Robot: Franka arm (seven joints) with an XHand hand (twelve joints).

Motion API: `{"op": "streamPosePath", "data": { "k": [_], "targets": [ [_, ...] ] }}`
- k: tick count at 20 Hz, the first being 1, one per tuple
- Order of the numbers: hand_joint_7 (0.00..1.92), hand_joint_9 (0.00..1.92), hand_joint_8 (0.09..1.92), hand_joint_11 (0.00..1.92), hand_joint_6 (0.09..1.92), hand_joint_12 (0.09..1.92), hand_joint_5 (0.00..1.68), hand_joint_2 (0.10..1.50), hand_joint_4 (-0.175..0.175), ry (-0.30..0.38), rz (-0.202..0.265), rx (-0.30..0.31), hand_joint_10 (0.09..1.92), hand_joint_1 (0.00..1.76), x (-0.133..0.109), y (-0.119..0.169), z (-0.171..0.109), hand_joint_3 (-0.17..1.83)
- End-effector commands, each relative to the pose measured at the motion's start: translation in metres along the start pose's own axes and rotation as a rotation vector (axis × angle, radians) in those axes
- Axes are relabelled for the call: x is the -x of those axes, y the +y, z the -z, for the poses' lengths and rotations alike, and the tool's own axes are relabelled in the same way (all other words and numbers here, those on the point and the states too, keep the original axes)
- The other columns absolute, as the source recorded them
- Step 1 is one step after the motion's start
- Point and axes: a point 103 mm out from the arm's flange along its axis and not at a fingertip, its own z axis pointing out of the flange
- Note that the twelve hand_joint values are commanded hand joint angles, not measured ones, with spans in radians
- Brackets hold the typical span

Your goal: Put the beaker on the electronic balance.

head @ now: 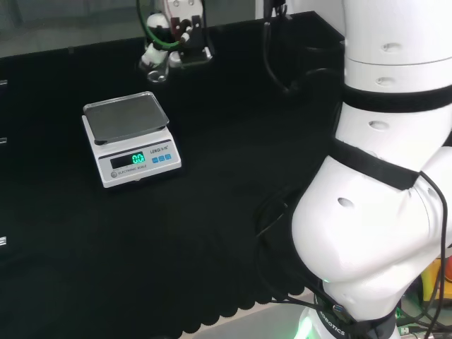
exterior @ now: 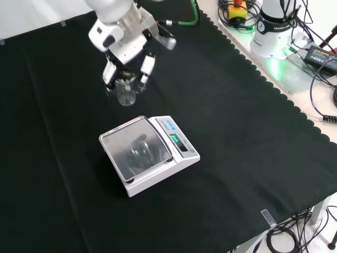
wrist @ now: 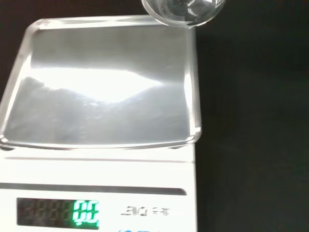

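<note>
Steel pan point(wrist: 104, 82) of white electronic balance point(exterior: 150, 153) close up in wrist view, flat, rectangular, bare, green digits lit below. Clear round beaker point(exterior: 126, 96) pinched in curled fingers of hand point(exterior: 129, 58), held off pan beyond balance in front view

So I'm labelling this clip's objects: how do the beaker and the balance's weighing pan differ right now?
The beaker is clear glass, while the weighing pan is shiny grey metal. The beaker is round and upright; the pan is flat and rectangular. The beaker is held in the hand beyond the balance; the pan lies bare on the balance. Both reflect light.
</note>
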Motion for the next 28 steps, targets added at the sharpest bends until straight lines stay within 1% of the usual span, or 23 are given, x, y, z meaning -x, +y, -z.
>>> {"op": "streamPosePath", "data": {
  "k": [1,7,15,24,28],
  "targets": [
    [0.79,1.2,0.93,1.39,0.99,0.67,0.56,1.33,-0.175,0.008,0.074,-0.051,0.5,1.05,-0.041,0.01,-0.02,-0.17],
    [0.79,1.2,0.93,1.39,0.99,0.67,0.56,1.33,-0.175,0.004,0.101,-0.094,0.51,1.05,-0.055,0.021,-0.038,-0.17],
    [0.8,1.2,0.93,1.4,0.99,0.67,0.56,1.33,-0.175,-0.006,0.104,-0.147,0.51,1.05,-0.059,0.04,-0.063,-0.17],
    [0.8,1.2,0.93,1.4,0.99,0.66,0.56,1.33,-0.175,-0.01,0.087,-0.155,0.51,1.05,-0.057,0.064,-0.074,-0.17],
    [0.8,1.2,0.93,1.4,0.99,0.66,0.56,1.33,-0.175,-0.012,0.082,-0.153,0.51,1.05,-0.058,0.066,-0.074,-0.17]
  ]
}}
